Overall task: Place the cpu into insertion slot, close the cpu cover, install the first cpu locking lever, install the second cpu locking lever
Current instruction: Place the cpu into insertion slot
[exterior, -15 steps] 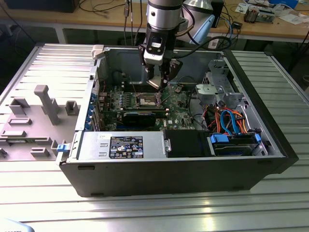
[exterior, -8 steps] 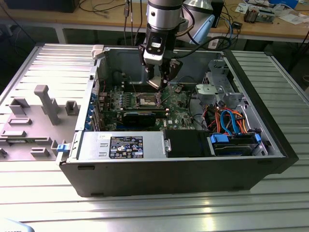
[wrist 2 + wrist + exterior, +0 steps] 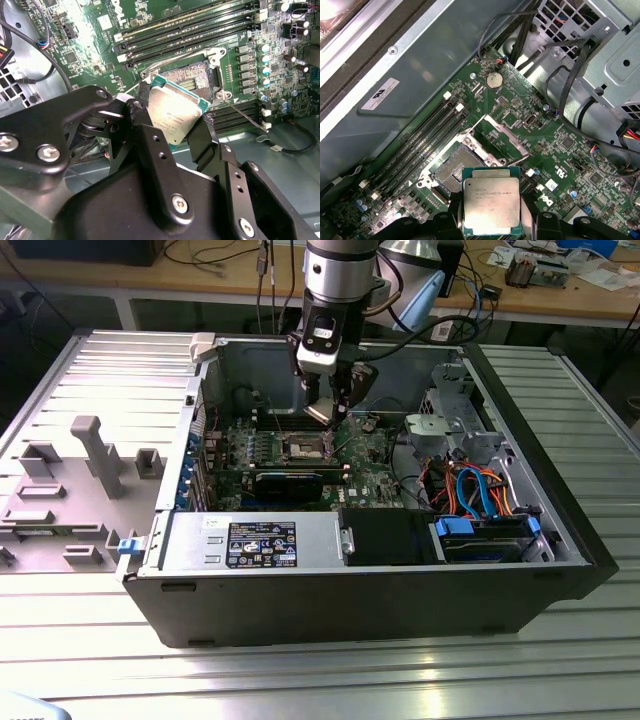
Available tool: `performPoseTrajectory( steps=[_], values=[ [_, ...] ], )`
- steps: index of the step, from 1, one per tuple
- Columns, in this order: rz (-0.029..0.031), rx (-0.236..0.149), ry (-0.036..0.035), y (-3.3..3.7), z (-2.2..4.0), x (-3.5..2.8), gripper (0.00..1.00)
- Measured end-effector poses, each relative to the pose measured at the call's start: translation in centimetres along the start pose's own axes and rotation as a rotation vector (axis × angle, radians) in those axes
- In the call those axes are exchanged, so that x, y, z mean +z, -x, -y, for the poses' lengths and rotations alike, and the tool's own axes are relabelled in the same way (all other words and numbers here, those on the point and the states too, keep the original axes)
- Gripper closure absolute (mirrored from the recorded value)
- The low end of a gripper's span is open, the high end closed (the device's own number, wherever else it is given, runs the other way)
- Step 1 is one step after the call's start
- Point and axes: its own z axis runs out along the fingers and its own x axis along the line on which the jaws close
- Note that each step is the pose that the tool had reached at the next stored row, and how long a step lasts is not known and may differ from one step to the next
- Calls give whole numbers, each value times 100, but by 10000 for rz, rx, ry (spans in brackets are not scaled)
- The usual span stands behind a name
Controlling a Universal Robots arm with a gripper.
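Note:
My gripper [image 3: 329,410] hangs inside the open computer case, above the green motherboard [image 3: 372,455]. It is shut on the cpu [image 3: 491,202], a flat square chip with a dull silvery top, held by two opposite edges between the black fingers [image 3: 145,135]. The cpu [image 3: 175,107] hovers slightly tilted just beside and above the insertion slot [image 3: 451,169], whose dark centre lies bare. The cpu cover [image 3: 503,136], a thin silvery frame, stands swung open at the slot's right edge. A thin wire locking lever [image 3: 244,115] sticks out loose beside the insertion slot [image 3: 199,76].
Long memory slots [image 3: 427,132] run along both sides of the socket. A black card [image 3: 288,483] lies on the exterior view's near side of the board. A metal drive cage [image 3: 450,420] and bundled cables [image 3: 478,490] fill the exterior view's right. Case walls enclose everything.

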Motion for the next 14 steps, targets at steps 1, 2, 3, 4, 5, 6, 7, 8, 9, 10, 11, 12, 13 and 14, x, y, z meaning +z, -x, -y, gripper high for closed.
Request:
performPoseTrajectory(
  steps=[1,2,3,4,5,6,7,8,9,10,11,12,13,14],
  values=[
    [1,7,0,0,0,1,45],
    [1,13,0,0,0,1,45],
    [2,19,-2,0,0,2,45],
    [3,27,-3,0,0,2,45],
    [3,35,-4,0,0,3,45],
    [4,40,-4,0,0,3,45],
    [4,46,-5,0,0,3,45],
    [5,55,-6,0,0,4,45],
    [6,62,-7,0,0,4,45],
    [7,70,-7,0,0,5,45],
    [9,80,-10,0,0,5,45],
    [9,85,-11,0,0,6,45],
    [10,89,-12,0,0,6,45],
    [11,96,-12,0,0,6,45]
  ],
)
